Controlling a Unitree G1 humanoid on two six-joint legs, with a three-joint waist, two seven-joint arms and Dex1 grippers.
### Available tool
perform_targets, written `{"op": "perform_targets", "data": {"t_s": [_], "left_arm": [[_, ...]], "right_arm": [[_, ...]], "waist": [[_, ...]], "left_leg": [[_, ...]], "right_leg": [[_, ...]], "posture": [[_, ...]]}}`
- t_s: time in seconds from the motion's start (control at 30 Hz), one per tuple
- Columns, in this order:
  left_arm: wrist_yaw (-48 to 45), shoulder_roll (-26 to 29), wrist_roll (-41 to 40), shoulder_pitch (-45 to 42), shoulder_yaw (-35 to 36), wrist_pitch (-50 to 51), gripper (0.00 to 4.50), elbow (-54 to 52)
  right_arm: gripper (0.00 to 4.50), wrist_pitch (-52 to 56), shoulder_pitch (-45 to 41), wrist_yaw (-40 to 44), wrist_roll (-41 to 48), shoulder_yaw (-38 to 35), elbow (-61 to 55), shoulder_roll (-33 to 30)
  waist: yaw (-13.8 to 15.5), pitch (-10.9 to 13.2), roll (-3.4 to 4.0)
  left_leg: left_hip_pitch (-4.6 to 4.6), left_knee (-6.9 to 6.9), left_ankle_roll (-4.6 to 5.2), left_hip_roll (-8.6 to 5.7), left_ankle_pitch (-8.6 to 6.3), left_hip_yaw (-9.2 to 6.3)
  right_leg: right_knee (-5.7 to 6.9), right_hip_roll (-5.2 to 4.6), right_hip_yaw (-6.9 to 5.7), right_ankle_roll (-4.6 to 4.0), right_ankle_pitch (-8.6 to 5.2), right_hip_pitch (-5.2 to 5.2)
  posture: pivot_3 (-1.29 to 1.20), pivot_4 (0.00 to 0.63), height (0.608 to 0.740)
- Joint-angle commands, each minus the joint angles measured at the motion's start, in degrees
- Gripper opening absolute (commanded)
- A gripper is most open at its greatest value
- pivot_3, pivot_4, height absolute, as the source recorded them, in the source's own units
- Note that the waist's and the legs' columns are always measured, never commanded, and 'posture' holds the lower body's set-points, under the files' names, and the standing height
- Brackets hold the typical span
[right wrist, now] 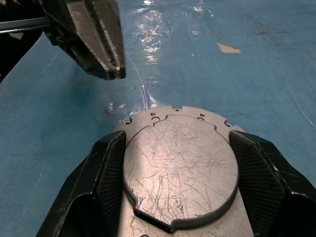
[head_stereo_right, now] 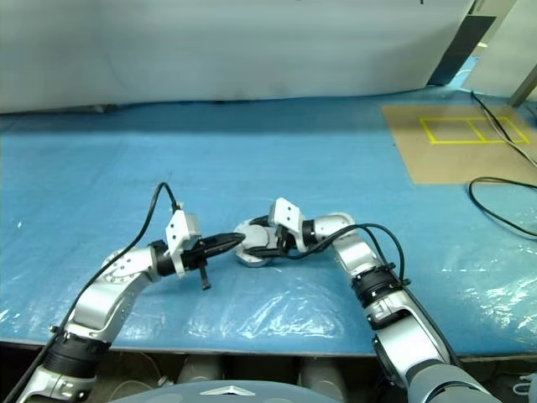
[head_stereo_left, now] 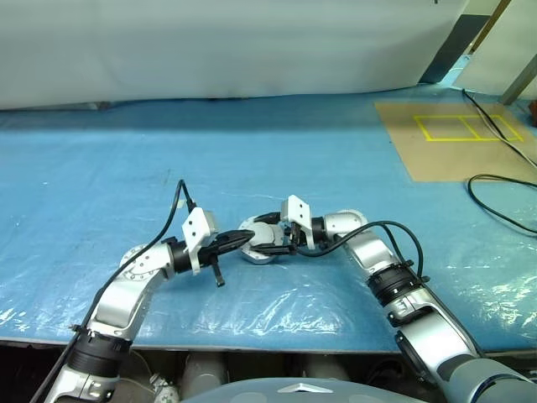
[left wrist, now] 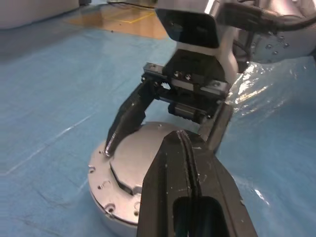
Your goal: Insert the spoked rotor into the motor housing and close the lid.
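Jaws of the right gripper (right wrist: 180,190) stand spread around the lid (right wrist: 180,168), one finger on each side of it, where it sits on the motor housing (left wrist: 106,195) on the blue table (head_stereo_left: 277,159); the left gripper (left wrist: 185,148) is pressed together above its edge. Risk — a skewed squeeze could tip the lid off its seat. Both forearms reach inward, meeting at the housing.

I see silver arms with black joints, black cables looping off them, white brackets behind each black pincer.
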Motion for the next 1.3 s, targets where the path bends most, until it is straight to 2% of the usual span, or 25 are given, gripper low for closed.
{"op": "perform_targets", "data": {"t_s": [0.03, 0.37, 0.67, 1.03, 1.13, 1.3], "left_arm": [[2.08, -1.04, 3.8, -2.84, -1.7, -1.67, 0.0, 3.7], [1.58, -3.5, 8.33, -7.6, -3.88, -6.53, 0.0, 14.52], [-8.65, 0.7, 5.11, -3.35, -7.93, -3.35, 0.0, 9.6], [-4.26, 0.8, 10.06, -5.13, -7.63, -7.23, 0.0, 15.11], [-3.79, 1.14, 9.06, -5.03, -5.96, -7.57, 0.0, 14.97], [-2.93, 0.02, 0.84, -4.8, 0.72, -3.9, 0.0, 11.55]], "right_arm": [[2.96, 6.87, 4.7, -1.32, -5.91, 4.76, 5.5, -0.61], [2.96, 9.82, 5.88, -2.42, -5.73, 3.67, 0.81, -2.08], [2.96, 9.39, 5.46, -2.19, -5.82, 3.65, 1.74, -2.4], [2.96, 4.6, 5.24, -2.95, -6.83, 3.62, 7.16, -2.74], [2.96, 3.96, 5.31, -2.72, -6.7, 3.54, 7.78, -2.97], [2.96, 3.46, 5.38, -2.7, -6.68, 3.47, 8.67, -3.0]], "waist": [[-0.15, -0.01, 0.01], [-0.24, -0.18, 0.06], [-0.04, -0.3, 0.18], [0.07, -0.53, 0.48], [0.1, -0.65, 0.56], [0.08, -0.7, 0.4]], "left_leg": [[0.0, -0.01, 0.0, 0.0, 0.0, 0.0], [-0.24, -0.22, -0.08, -0.08, -0.04, -0.05], [-0.13, -0.31, -0.12, -0.07, -0.07, -0.05], [0.02, -0.48, -0.12, -0.1, -0.08, -0.07], [0.1, -0.73, -0.12, -0.13, -0.08, -0.12], [-0.04, -0.76, -0.11, -0.14, -0.08, -0.09]], "right_leg": [[0.0, 0.0, 0.0, 0.0, 0.0, -0.01], [-0.1, 0.01, 0.02, -0.19, -0.03, -0.22], [-0.15, 0.0, 0.02, -0.13, -0.11, -0.18], [-0.41, 0.0, 0.02, -0.09, -0.15, -0.16], [-0.96, 0.0, -0.01, -0.04, -0.17, -0.1], [-1.08, 0.01, 0.0, -0.04, -0.17, -0.15]], "posture": [[0.0, 0.15, 0.74], [0.0, 0.15, 0.74], [0.0, 0.15, 0.74], [0.0, 0.15, 0.74], [0.0, 0.15, 0.74], [0.0, 0.15, 0.74]]}}
